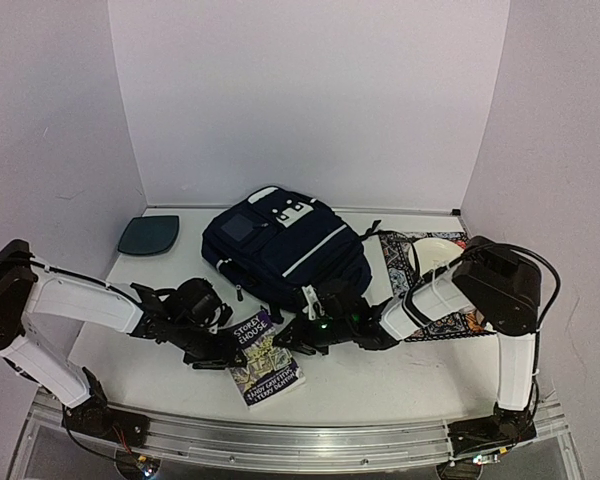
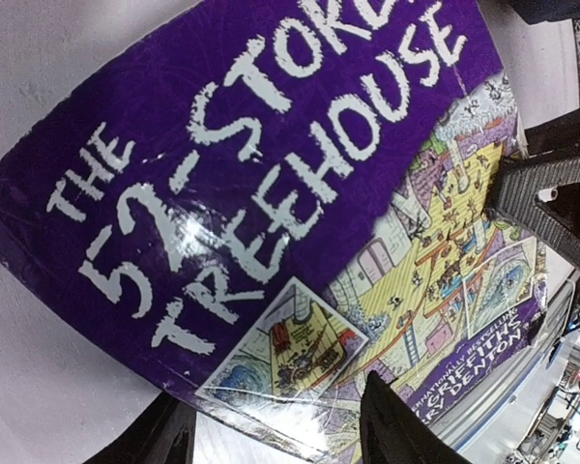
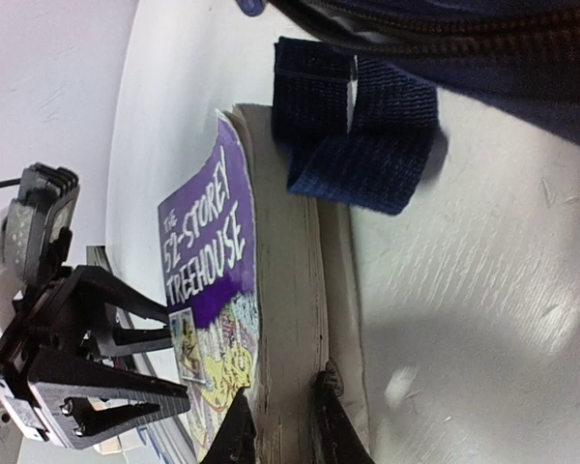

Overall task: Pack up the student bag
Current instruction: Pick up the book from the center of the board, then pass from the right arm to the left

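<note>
One student bag (image 1: 285,245), one book (image 1: 265,365) and one teal pad (image 1: 148,235) are lying on the table (image 1: 380,385). We are finding the bag toward the far edge, just beyond the right gripper (image 3: 285,425), which is pinching the book's page edge. The left gripper (image 2: 271,425) is standing spread over its cover.

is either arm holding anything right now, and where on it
The right jaws pinch the book across its page edge, about midway along it. The left jaws stand open over its cover.
</note>
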Controlling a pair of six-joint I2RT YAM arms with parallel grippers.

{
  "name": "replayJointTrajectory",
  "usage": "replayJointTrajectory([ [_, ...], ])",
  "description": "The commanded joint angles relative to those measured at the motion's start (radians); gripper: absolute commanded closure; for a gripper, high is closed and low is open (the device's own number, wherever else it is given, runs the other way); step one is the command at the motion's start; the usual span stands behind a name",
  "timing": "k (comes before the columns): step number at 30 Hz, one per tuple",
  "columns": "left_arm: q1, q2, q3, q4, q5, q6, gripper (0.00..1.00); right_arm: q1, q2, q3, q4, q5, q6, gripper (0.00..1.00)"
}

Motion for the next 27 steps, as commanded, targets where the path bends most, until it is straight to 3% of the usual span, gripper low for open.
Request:
replayJointTrajectory([
  [1,0.017,-0.092,-0.001,0.132,-0.032,-0.018,0.36,0.022,-0.113,-0.023,0.079,-0.070,-0.005,1.00],
  [13,0.136,-0.297,-0.070,0.249,-0.023,-0.007,0.08,-0.016,-0.312,-0.113,0.157,-0.063,-0.013,1.00],
  [27,0.154,-0.281,-0.078,0.452,0.104,-0.043,0.05,-0.073,-0.487,-0.208,0.248,-0.016,-0.015,1.00],
])
